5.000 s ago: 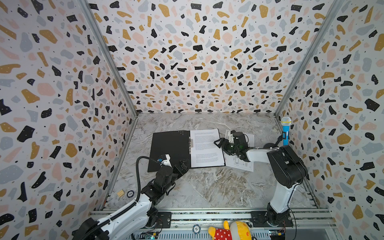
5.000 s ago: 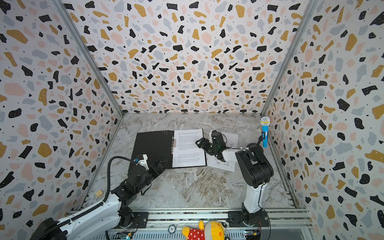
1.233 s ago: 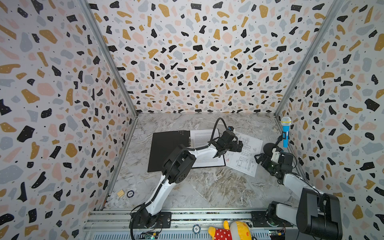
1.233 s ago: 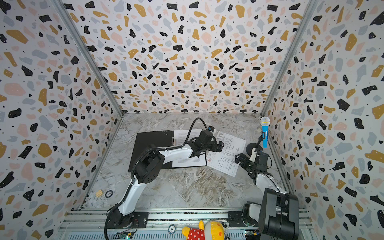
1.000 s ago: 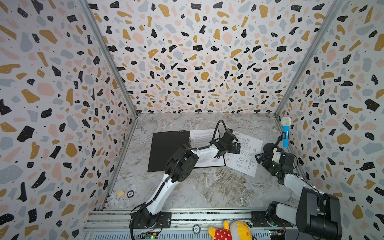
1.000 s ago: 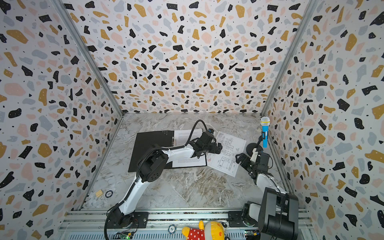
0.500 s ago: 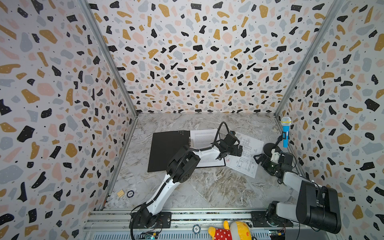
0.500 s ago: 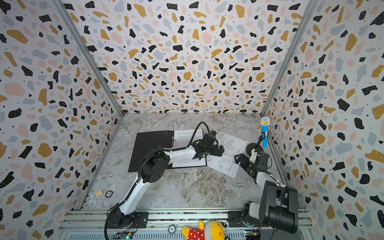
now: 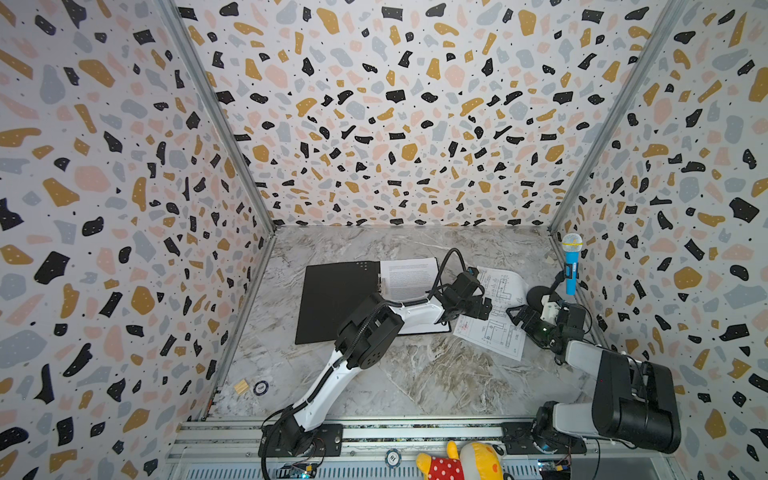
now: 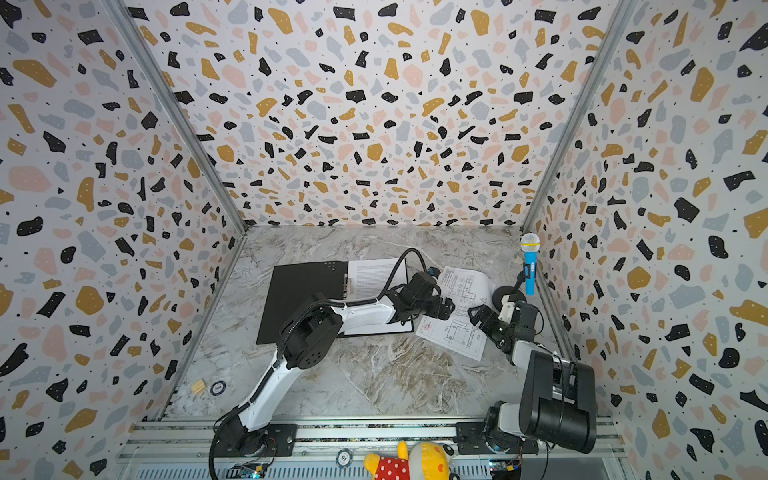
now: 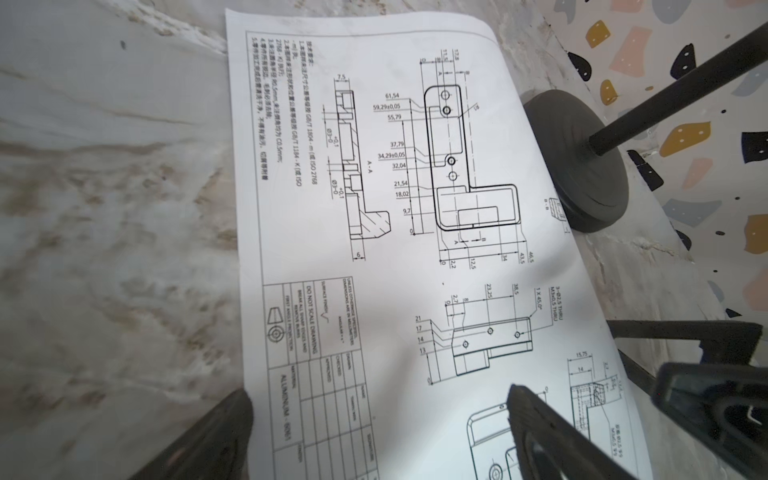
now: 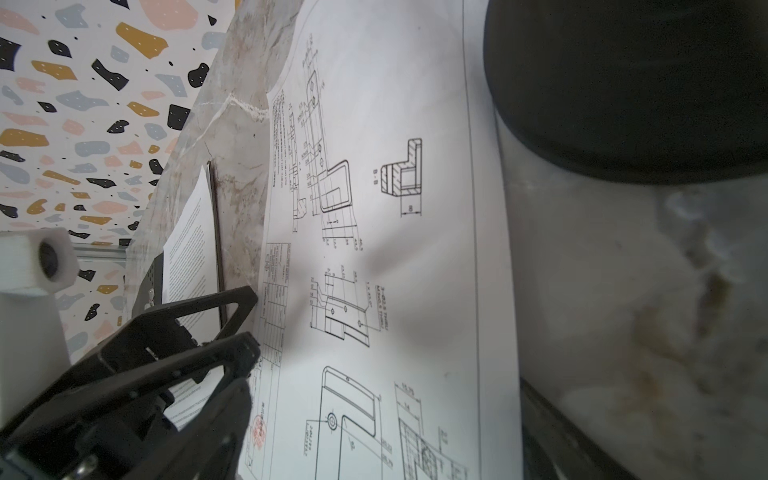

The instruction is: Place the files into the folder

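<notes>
Marble worktop [image 9: 415, 374] carries one folder [image 9: 336, 299], open and flat just towards 11 o'clock of centre. It is black inside, with a metal clip [image 9: 380, 282] along its spine. The left arm [image 9: 374, 328] reaches across it.

Two white sheets show. One text sheet [image 9: 407, 278] lies on the folder's 3 o'clock half. One drawing sheet [image 9: 494, 332], with line drawings and a title block, lies askew on bare marble just beside the folder at 3 o'clock. Its 2 o'clock edge laps against the round black base [image 9: 538, 293] of one blue microphone [image 9: 571, 266].

One plush toy [image 9: 461, 461] sits on the rail at 6 o'clock.

Both end effectors have their fingers spread wide and hold nothing. The left end effector [image 9: 478, 309] is at the drawing sheet's 9 o'clock edge and the right end effector [image 9: 517, 318] at its 3 o'clock edge.

One wooden block [image 9: 241, 386] and a round token [image 9: 260, 387] lie at 8 o'clock, and a second round token [image 9: 392, 457] lies beside the toy.
</notes>
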Motion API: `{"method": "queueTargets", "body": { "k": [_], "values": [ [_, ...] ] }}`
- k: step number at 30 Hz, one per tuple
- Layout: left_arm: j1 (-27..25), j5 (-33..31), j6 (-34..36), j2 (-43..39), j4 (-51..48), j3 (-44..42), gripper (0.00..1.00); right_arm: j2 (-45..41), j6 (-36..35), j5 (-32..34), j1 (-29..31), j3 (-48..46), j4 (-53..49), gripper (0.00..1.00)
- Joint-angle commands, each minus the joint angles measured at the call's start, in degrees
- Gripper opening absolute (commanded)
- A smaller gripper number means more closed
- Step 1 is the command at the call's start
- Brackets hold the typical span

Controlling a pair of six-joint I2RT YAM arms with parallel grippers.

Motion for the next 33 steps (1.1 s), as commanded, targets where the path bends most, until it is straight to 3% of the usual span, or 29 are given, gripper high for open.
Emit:
{"method": "queueTargets", "body": {
  "k": [1,22,33],
  "values": [
    [-0.5,2.2,-0.5,-0.5,-0.8,-2.4,0.97,1.1,1.4,-0.6,-0.1,-0.8,-2.5,0.95],
    [-0.4,5.1,-3.7,-3.3,5.1,-7.7,0.97,2.7,3.9,-8.1,-0.2,-1.0,1.3,0.85],
    [0.2,5.0,-4.1,-3.8,5.8,-9.3,0.97,0.9,5.3,-10.5,-3.3,-2.5,0.8,0.83]
  ]
}}
